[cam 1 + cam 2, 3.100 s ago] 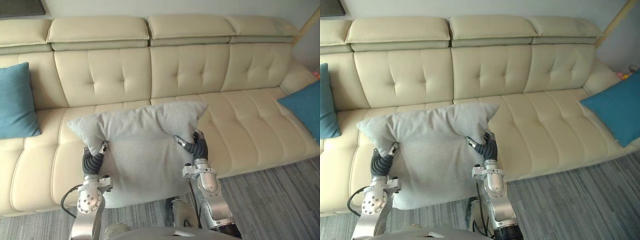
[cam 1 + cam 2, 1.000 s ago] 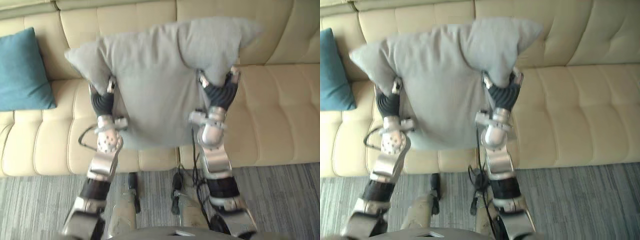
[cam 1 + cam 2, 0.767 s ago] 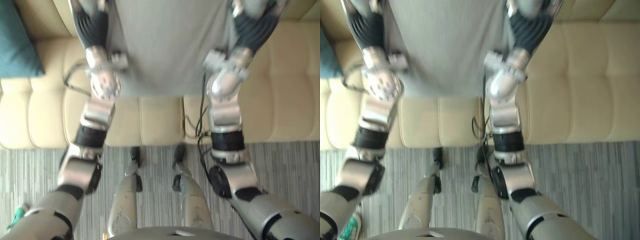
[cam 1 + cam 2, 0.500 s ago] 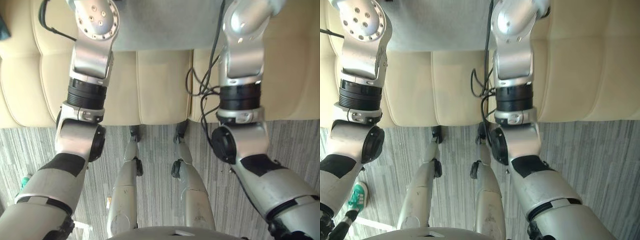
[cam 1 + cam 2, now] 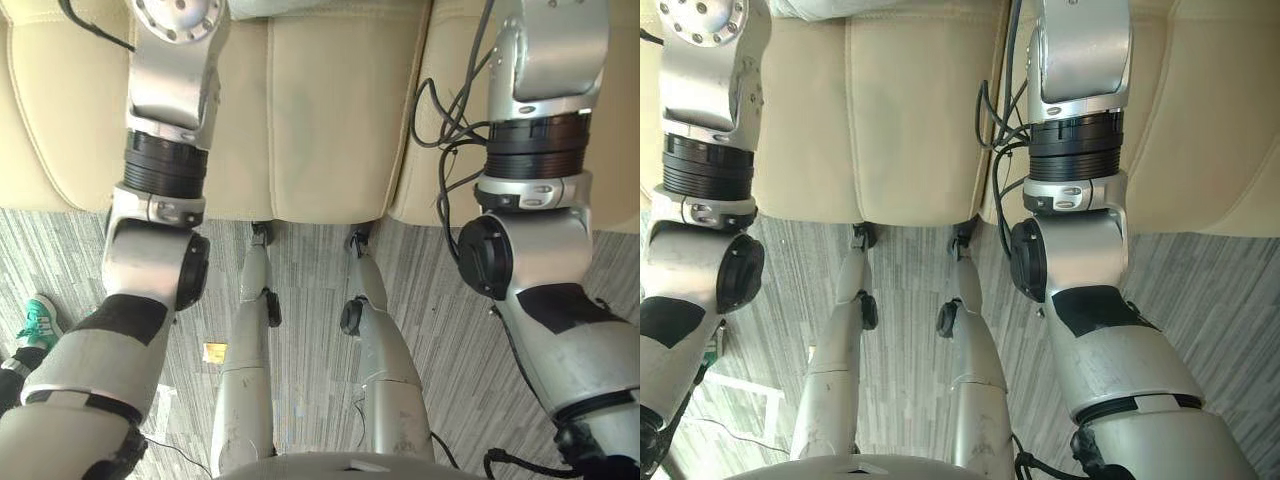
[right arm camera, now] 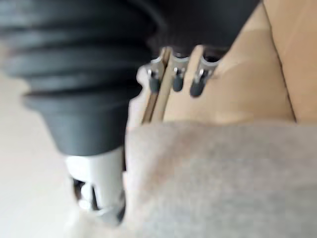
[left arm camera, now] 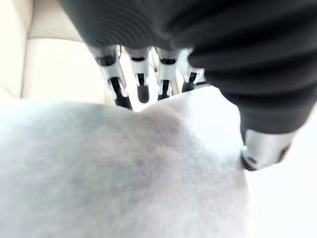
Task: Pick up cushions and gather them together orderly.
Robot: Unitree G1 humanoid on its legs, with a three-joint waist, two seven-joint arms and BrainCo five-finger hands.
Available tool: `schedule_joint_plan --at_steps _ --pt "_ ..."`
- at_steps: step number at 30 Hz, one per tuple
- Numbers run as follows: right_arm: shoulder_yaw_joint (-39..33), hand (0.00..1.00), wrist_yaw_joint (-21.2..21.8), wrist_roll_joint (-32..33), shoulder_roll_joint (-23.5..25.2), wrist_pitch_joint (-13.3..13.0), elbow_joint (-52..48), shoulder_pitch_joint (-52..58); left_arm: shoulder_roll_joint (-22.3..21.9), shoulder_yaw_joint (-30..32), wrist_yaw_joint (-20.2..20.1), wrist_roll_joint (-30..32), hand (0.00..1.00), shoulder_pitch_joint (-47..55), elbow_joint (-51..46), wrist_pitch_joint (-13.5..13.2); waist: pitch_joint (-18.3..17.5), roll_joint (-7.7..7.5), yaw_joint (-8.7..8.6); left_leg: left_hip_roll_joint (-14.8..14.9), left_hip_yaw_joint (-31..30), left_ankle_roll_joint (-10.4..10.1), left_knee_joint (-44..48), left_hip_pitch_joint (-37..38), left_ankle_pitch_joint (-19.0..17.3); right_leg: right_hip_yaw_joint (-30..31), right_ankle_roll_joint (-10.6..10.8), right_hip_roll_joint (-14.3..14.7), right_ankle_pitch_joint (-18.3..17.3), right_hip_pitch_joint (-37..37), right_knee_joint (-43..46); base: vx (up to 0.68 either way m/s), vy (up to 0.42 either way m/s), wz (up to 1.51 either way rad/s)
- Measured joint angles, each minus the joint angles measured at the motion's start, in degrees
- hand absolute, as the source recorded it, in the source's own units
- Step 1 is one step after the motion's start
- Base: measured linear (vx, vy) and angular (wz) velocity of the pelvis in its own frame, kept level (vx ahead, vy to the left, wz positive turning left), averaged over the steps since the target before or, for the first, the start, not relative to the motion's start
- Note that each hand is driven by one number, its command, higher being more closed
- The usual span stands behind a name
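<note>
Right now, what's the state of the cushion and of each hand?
Grey cushion: resting on the sofa, gripped by neither hand.
Left hand: open at the cushion's edge, not clamped on it.
Right hand: open, fingertips clear of the cushion's edge.

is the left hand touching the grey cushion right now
Touching. In the left wrist view the left hand has its open fingertips at the edge of the grey cushion, and its thumb rests against the fabric with no gap.
</note>
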Motion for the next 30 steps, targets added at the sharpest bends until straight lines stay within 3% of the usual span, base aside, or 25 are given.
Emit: schedule_joint_plan --at_steps 4,7,8,11,13,15,18,22,23,25,30 --pt "-0.2 0.00 0.4 3.6 -1.0 -0.1 0.0 2.7 4.3 -0.8 -2.8 -0.8 0.00 0.1 1.4 -0.7 0.0 -0.04 -1.22 0.3 0.5 0.7 0.0 0.0 0.6 0.2 -0.4 0.0 -1.5 -1.5 3.3 0.04 0.154 -0.05" --pt "0.0 0.00 1.7 4.8 -4.5 -0.6 0.1 5.8 8.5 -0.5 -4.2 -0.8 0.00 1.9 1.9 -0.8 0.0 -0.06 -1.40 0.6 1.6 0.7 0.0 0.9 0.6 0.7 -0.6 -0.1 -2.7 -2.2 6.0 0.01 0.101 -0.07" --pt "0.1 0.00 4.9 7.8 -8.0 -1.2 0.3 8.3 12.4 1.7 -5.7 -1.1 0.00 5.9 2.0 -0.8 0.0 -0.07 -1.66 0.7 2.4 0.7 0.0 2.0 0.5 1.5 -0.6 -0.2 -3.1 -2.2 7.4 0.02 0.060 -0.11" --pt "0.0 0.00 9.8 12.6 -12.3 -2.2 1.6 11.2 16.0 6.9 -7.9 -3.6 0.00 12.1 2.0 -0.9 0.0 -0.08 -2.35 0.9 3.4 0.8 0.0 3.5 0.5 2.3 -0.6 -0.1 -3.2 -1.9 8.7 0.01 0.033 -0.13" --pt "0.1 0.00 12.3 15.6 -13.8 -2.6 1.5 14.9 17.9 10.1 -9.1 -5.4 0.00 17.8 1.9 -0.9 0.0 -0.14 -2.54 1.4 4.6 3.2 0.0 5.3 -1.5 3.3 0.0 0.6 -4.0 -0.7 8.8 -0.01 0.013 -0.25" --pt "-0.2 0.00 15.2 19.0 -14.6 -3.4 -3.2 25.5 18.7 15.0 -10.3 -7.7 0.00 29.0 -1.9 -1.0 0.1 -0.41 -3.31 1.3 6.2 3.5 0.0 8.6 -2.5 4.6 0.5 0.6 -4.3 1.9 8.8 -0.02 0.004 -0.19" --pt "-3.0 0.00 19.0 19.4 -13.1 -4.2 -10.5 42.3 15.7 19.4 -11.6 -7.8 0.00 44.9 -8.7 -1.8 0.1 -0.45 -3.68 1.3 6.9 3.6 0.0 13.8 -3.5 5.3 0.6 0.6 -4.7 6.7 8.8 -0.02 -0.003 -0.05" --pt "-6.0 0.00 22.9 18.7 -6.0 -4.9 -19.1 63.0 4.5 21.8 -14.3 -8.7 0.00 64.4 -14.3 -3.7 -0.2 -0.64 -3.85 1.3 7.0 3.6 0.0 21.6 -5.9 5.1 1.1 0.5 -7.7 14.3 9.5 0.00 -0.032 0.04" --pt "-5.7 0.00 24.4 17.3 -2.4 -5.5 -21.1 69.9 -0.5 21.5 -15.7 -8.8 0.00 71.2 -14.3 -3.7 -1.1 -1.07 -3.89 1.3 7.0 3.6 0.0 24.2 -6.8 5.1 1.0 0.5 -8.8 16.7 9.8 0.03 -0.023 0.04" --pt "-4.9 0.00 26.5 15.0 1.8 -5.6 -20.9 77.3 -5.5 19.7 -17.1 -8.8 0.00 78.7 -14.1 -3.3 -2.9 -1.85 -3.58 1.3 7.0 3.4 0.0 27.0 -7.5 4.9 1.1 0.5 -9.7 19.5 9.8 0.07 -0.008 0.04" --pt "-1.3 0.00 31.4 7.0 10.3 -5.4 -14.2 89.3 -11.9 13.7 -22.8 -8.6 0.00 90.3 -5.5 -1.8 -7.0 -2.84 -2.60 1.1 7.5 2.8 0.0 37.4 -10.0 5.0 1.3 0.3 -11.8 29.7 9.7 0.12 0.012 0.01"
